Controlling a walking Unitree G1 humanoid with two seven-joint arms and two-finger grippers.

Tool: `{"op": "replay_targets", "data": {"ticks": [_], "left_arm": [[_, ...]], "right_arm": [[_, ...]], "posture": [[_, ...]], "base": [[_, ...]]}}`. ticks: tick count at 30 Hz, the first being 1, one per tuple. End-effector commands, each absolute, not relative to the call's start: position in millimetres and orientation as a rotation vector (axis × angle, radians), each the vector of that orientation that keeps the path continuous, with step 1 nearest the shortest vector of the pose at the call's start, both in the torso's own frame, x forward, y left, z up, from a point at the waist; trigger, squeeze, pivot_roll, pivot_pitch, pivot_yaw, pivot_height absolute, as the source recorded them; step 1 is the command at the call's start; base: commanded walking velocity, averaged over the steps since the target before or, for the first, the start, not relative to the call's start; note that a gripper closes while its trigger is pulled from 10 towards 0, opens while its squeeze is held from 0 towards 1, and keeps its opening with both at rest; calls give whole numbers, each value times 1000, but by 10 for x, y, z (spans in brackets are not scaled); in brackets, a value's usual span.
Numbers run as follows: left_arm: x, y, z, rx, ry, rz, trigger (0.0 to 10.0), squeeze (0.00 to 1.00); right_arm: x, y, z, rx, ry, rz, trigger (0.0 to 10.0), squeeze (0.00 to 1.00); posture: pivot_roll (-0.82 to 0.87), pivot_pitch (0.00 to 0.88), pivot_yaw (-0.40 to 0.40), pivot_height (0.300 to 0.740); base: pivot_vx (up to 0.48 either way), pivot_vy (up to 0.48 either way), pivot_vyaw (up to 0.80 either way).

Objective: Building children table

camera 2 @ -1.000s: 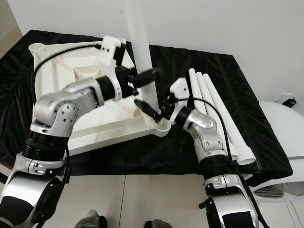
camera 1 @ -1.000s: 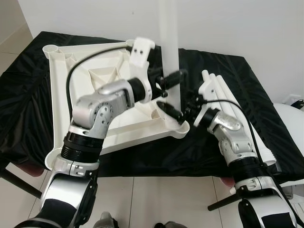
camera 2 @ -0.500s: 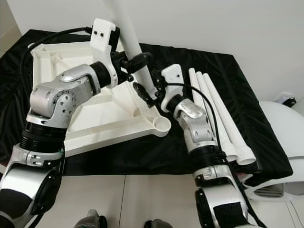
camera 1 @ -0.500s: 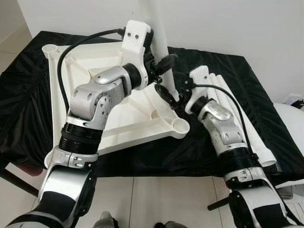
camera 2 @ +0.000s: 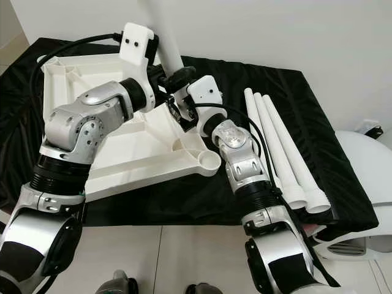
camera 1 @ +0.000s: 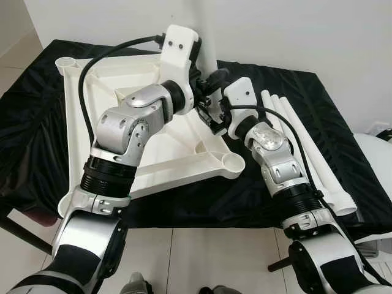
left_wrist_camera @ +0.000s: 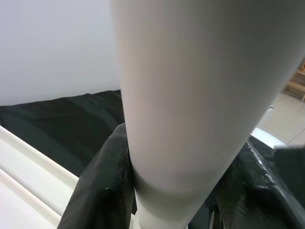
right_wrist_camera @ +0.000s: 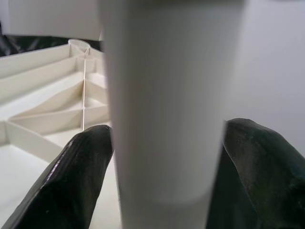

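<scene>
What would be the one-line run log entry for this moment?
step: fitting leg | left gripper: shut on table leg | right gripper: shut on table leg | tabletop: upside down | spare legs: lying beside

Silver jointed arms, black cables, white wrist housings.

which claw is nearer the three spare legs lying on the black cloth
Right. The right claw grips the upright leg on the side facing the spare legs; the left claw holds it from the far side.

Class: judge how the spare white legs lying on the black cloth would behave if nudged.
The spare legs are round, tapered tubes, so they would probably roll, curving towards the narrow end. They look like stiff, hollow plastic, likely light. The black cloth may slow them.
</scene>
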State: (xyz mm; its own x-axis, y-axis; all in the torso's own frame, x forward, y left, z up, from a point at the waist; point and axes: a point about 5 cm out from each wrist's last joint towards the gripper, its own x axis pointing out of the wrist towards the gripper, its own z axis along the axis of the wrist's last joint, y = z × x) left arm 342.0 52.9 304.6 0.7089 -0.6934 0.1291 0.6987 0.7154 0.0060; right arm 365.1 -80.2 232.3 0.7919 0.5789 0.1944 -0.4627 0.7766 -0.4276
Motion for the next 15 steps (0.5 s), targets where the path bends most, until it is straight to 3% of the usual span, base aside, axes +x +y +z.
{"op": "replay_targets", "data": {"ticks": [1,8,9,11,12,15], "left_arm": [[3402,462,3132,-27,-160,-793,10000,0],[3413,460,3144,-30,-167,-786,10000,0],[3414,459,3144,-31,-168,-786,10000,0],[3415,458,3145,-31,-169,-786,10000,0],[3414,453,3143,-29,-170,-789,10000,0],[3413,449,3136,-28,-169,-791,10000,0]], "right_arm": [[3658,-792,2310,-405,-324,572,10000,0],[3643,-760,2288,-399,-310,564,10000,0],[3642,-757,2277,-396,-306,557,9098,0],[3642,-756,2271,-394,-304,552,9098,0],[3640,-755,2266,-395,-308,540,3882,0],[3639,-753,2280,-393,-314,532,3725,0]], "posture": [[-3,50,-71,740],[-6,52,-74,740],[-7,52,-73,740],[-7,52,-73,740],[-9,52,-71,740],[-11,52,-70,740]], "base": [[0,0,0],[0,0,0],[0,0,0],[0,0,0],[0,0,0],[0,0,0]]}}
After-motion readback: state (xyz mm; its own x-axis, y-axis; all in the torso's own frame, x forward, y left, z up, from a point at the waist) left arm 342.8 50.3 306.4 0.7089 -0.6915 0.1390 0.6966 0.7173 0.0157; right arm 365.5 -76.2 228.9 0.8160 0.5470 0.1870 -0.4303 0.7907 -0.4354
